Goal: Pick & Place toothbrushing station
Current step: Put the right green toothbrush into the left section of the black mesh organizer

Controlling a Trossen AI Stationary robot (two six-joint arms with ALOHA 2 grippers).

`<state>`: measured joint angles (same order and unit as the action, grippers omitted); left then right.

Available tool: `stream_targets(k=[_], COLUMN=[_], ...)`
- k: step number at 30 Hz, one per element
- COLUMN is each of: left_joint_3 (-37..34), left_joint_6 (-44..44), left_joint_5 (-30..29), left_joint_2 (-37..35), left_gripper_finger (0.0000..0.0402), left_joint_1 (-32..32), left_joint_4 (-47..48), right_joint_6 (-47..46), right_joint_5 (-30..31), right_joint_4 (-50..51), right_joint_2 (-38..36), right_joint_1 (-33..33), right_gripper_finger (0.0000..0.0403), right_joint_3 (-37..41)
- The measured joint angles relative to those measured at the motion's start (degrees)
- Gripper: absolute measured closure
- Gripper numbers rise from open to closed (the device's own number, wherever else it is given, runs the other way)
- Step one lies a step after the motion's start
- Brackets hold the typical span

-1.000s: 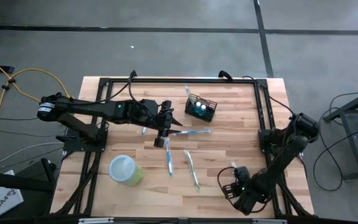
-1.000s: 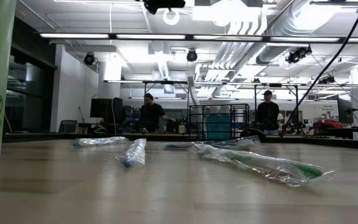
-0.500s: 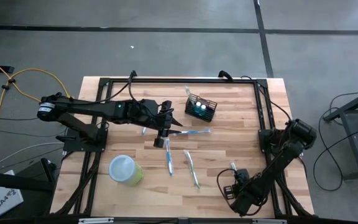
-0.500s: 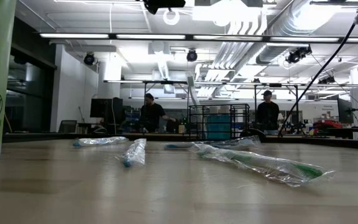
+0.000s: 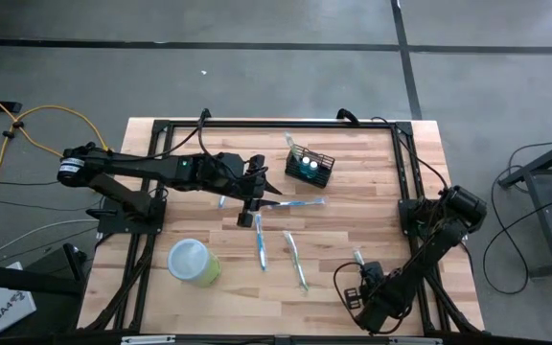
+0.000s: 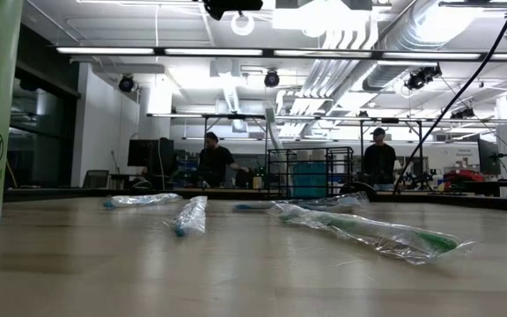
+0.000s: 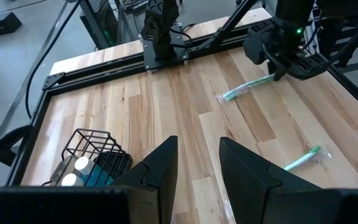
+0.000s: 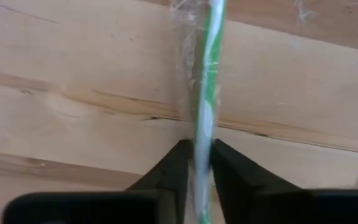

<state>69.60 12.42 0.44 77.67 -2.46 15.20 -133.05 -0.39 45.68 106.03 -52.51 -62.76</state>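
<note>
The black wire-mesh basket (image 5: 310,166) stands at the table's far middle with several small items inside; it also shows in the left wrist view (image 7: 92,158). My left gripper (image 5: 268,189) hovers open just left of it, holding nothing. My right gripper (image 5: 364,280), near the table's near right corner, is shut on a wrapped green toothbrush (image 8: 209,74), which also shows in the high view (image 5: 357,257). A wrapped blue toothbrush (image 5: 300,203) lies flat on the table beside my left gripper. My right gripper pinches the wrapped green toothbrush partway along its length (image 8: 201,146) between its two fingers. The toothbrush lies level, crosswise to the fingers, low over the wood. I cannot tell whether its far end (image 7: 225,97) rests on the table.
Two more wrapped toothbrushes (image 5: 260,247) (image 5: 297,261) lie flat at the table's near middle. A light-green cup (image 5: 193,262) stands near the near left. A black frame (image 5: 276,125) runs round the tabletop. People stand in the room behind (image 6: 214,163).
My right arm's elbow has sunk a little toward the table's near edge, while its gripper has gone down a little, its fingers closing on the toothbrush. My left arm has kept still.
</note>
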Motion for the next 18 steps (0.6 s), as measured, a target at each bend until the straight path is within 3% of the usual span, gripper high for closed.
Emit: stream_targets(k=[4, 18], left_joint_3=[0.0, 0.0], left_joint_6=[0.0, 0.0], left_joint_5=[0.0, -0.1], left_joint_2=[0.0, 0.0], left_gripper_finger=[0.0288, 0.0288], left_joint_1=[0.0, 0.0], left_joint_4=[0.0, 0.0], right_joint_6=[0.8, 1.3], right_joint_5=[-0.1, 0.2], right_joint_4=[-0.2, -0.2], right_joint_2=[0.0, 0.1], right_joint_1=[0.0, 0.0], right_gripper_finger=[0.0385, 0.0389], right_joint_3=[0.0, 0.1])
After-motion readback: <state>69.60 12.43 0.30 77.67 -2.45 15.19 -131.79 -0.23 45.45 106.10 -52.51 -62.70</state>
